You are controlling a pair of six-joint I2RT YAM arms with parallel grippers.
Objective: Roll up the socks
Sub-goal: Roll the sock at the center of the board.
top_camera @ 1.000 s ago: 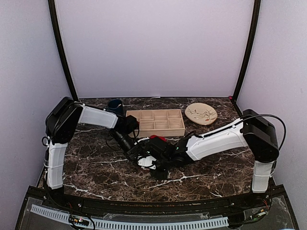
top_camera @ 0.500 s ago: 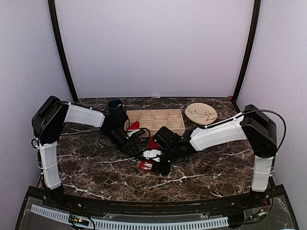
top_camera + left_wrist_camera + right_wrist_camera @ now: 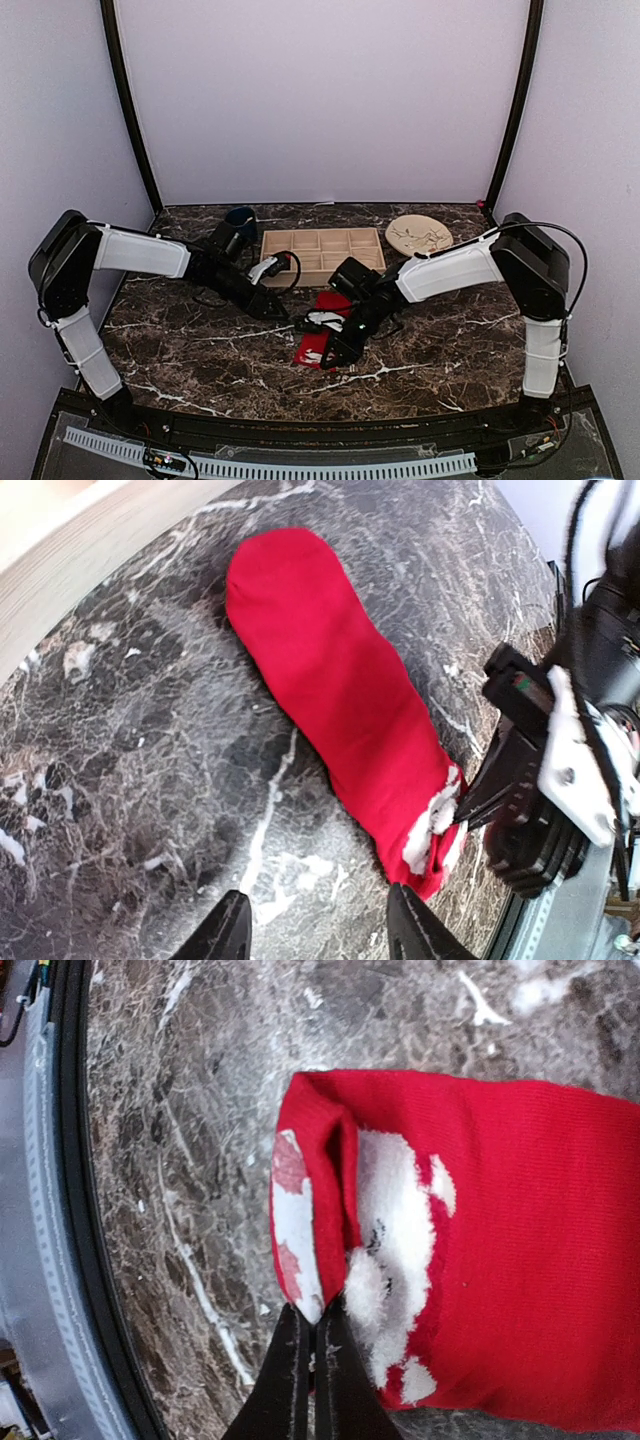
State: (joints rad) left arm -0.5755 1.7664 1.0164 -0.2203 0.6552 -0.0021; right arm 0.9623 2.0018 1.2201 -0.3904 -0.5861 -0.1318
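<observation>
Matt knit-cloth socks (image 3: 330, 680) on glossy marble-look table (image 3: 120, 810) w/ bare-wood tray (image 3: 340, 275).

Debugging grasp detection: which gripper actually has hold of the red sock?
The right gripper: its jaws are shut on the white-printed end of the red sock. The left gripper stands open and empty.

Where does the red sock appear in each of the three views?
Top external: the sock lies flat at the centre, in front of the tray.
Left wrist: the sock runs diagonally from upper centre to lower right.
Right wrist: the sock fills the right half.
Shared landmark: the right gripper, shut on its white-printed end.
</observation>
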